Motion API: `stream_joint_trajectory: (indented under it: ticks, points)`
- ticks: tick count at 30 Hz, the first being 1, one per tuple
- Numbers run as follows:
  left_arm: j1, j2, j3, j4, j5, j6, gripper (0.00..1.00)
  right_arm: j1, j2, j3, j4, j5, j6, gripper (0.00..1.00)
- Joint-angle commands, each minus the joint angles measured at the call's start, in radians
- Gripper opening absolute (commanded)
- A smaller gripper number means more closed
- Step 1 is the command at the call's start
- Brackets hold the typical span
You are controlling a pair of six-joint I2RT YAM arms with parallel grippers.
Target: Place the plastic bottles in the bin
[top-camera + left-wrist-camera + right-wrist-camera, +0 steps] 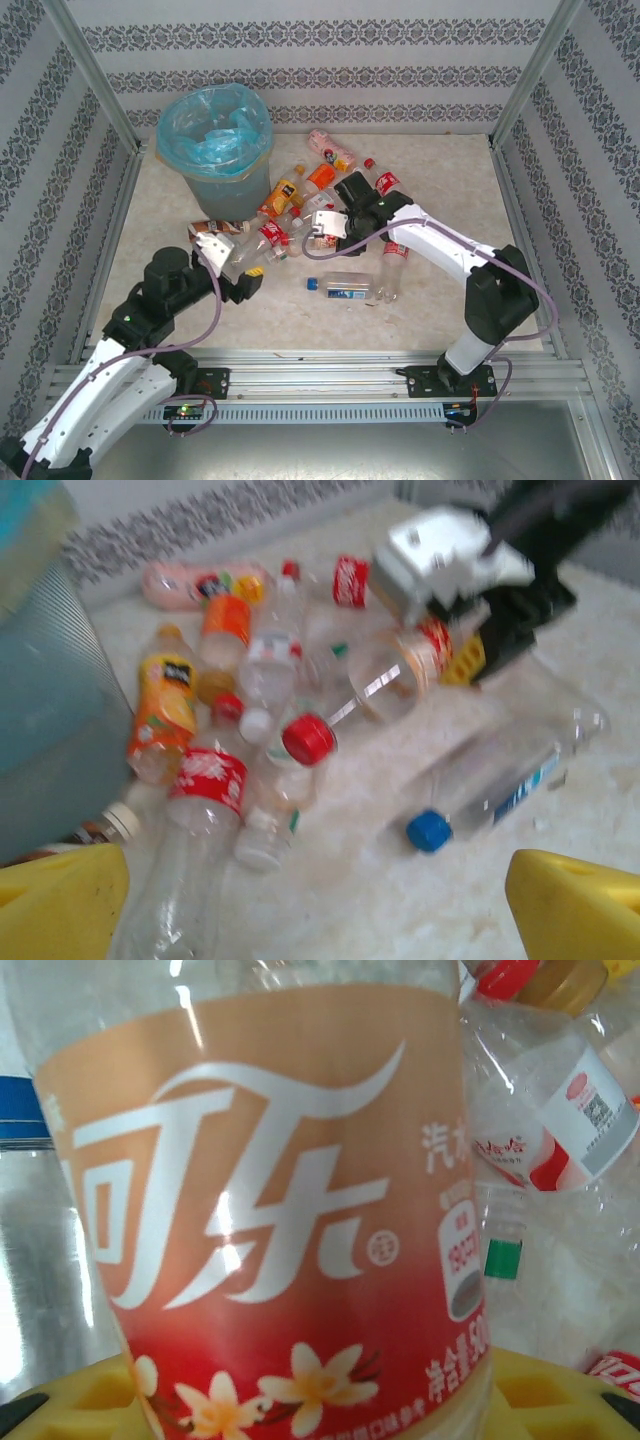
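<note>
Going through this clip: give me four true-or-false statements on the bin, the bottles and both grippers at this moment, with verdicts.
1. The bin stands upright in the far left part of the table. True.
2. The left gripper is clamped on a bottle. False: its fingers stand wide apart and hold nothing.
3. The right gripper has the bottle with a peach and red label between its fingers. True.
4. The blue-capped clear bottle stands upright on its base. False: it lies on its side on the table, near the middle.
</note>
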Motion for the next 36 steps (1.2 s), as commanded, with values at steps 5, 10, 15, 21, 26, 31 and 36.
stream_joint_trajectory:
  ticks: [5, 10, 15, 21, 26, 31, 36]
  points:
    - [-0.009, 0.077, 0.253, -0.111, -0.032, -0.146, 0.95, 0.076, -0.166, -0.021, 0.013, -0.005, 0.277, 0.46]
    - [-0.008, 0.208, 0.423, -0.183, -0.032, -0.216, 0.95, 0.092, -0.306, -0.093, 0.233, -0.112, 0.492, 0.45]
    - [-0.008, 0.329, 0.571, -0.228, 0.049, -0.344, 0.90, 0.105, -0.374, -0.122, 0.364, -0.196, 0.617, 0.45]
    - [-0.007, 0.392, 0.668, -0.187, 0.186, -0.479, 0.82, 0.161, -0.357, -0.059, 0.341, -0.225, 0.677, 0.45]
    - [0.002, 0.392, 0.673, -0.116, 0.242, -0.548, 0.71, 0.166, -0.369, -0.068, 0.382, -0.272, 0.732, 0.46]
    - [0.018, 0.390, 0.683, -0.138, 0.234, -0.590, 0.67, 0.167, -0.388, -0.073, 0.392, -0.292, 0.760, 0.46]
    - [0.024, 0.391, 0.669, -0.127, 0.224, -0.609, 0.63, 0.173, -0.417, -0.084, 0.391, -0.320, 0.775, 0.45]
